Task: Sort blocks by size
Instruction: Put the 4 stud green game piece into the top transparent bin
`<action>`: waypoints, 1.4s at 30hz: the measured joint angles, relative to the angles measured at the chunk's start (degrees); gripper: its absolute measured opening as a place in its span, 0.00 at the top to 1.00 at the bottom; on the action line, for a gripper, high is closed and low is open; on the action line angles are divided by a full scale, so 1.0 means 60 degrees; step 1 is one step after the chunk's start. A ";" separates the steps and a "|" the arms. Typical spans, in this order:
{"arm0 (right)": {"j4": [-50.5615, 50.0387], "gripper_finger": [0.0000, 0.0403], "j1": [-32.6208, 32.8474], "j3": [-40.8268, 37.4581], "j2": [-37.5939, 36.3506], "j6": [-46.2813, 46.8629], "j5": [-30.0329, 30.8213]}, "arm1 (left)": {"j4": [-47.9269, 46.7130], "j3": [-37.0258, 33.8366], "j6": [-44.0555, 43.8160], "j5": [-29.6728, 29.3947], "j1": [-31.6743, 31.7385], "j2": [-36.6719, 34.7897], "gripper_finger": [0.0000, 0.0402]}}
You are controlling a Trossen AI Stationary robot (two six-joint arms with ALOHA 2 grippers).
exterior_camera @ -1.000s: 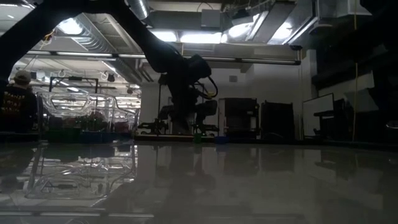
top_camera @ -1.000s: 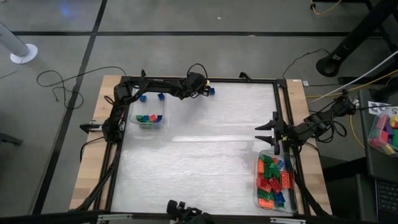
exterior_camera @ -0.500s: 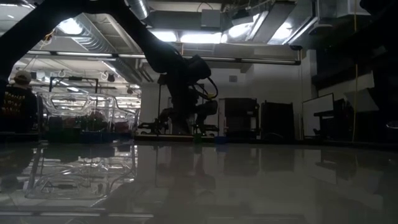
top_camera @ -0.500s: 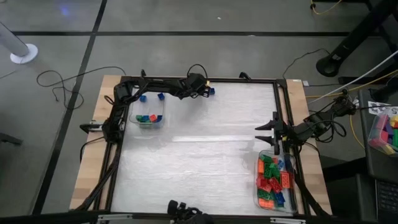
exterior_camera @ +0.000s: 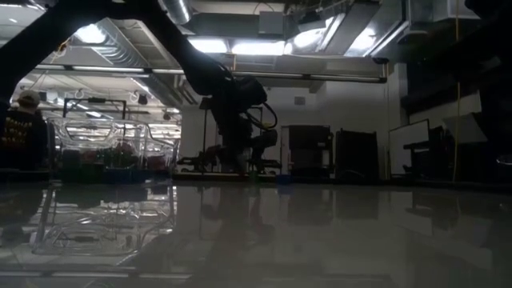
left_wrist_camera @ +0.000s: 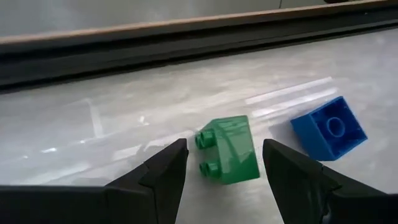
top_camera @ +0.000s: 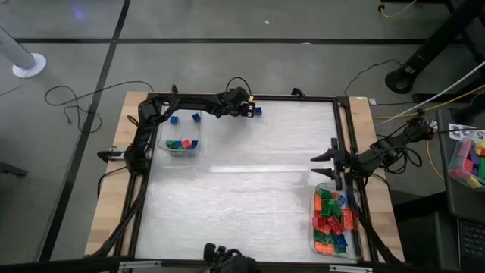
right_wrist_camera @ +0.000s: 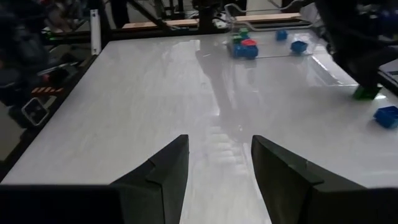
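My left gripper (left_wrist_camera: 224, 163) is open at the table's far edge, low over the table. Its fingers stand on either side of a small green block (left_wrist_camera: 229, 149) that lies on its side, with gaps between. A small blue block (left_wrist_camera: 328, 127) lies just beside it, toward the table's right (top_camera: 258, 111). A small clear tray (top_camera: 182, 142) at the far left holds several tiny blocks. Two blue blocks (top_camera: 173, 119) (top_camera: 195, 117) lie inside it, at its far end. My right gripper (top_camera: 324, 164) is open and empty at the right edge, above a tray (top_camera: 334, 221) of longer red, green and blue blocks.
A dark frame rail (left_wrist_camera: 186, 43) runs along the far edge just behind the green block. A box of pink, green and yellow blocks (top_camera: 470, 159) stands off the table's right side. The white table top (top_camera: 242, 189) stretches between the two trays.
My left gripper has come down a little and turned at the far edge, staying by the green block. The blocks and my right arm have kept still.
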 joint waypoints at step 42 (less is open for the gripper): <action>-0.0004 0.57 0.0009 0.0001 0.0000 -0.0006 -0.0272 | -0.0331 0.0000 -0.0103 0.2472 0.0819 -0.0280 0.79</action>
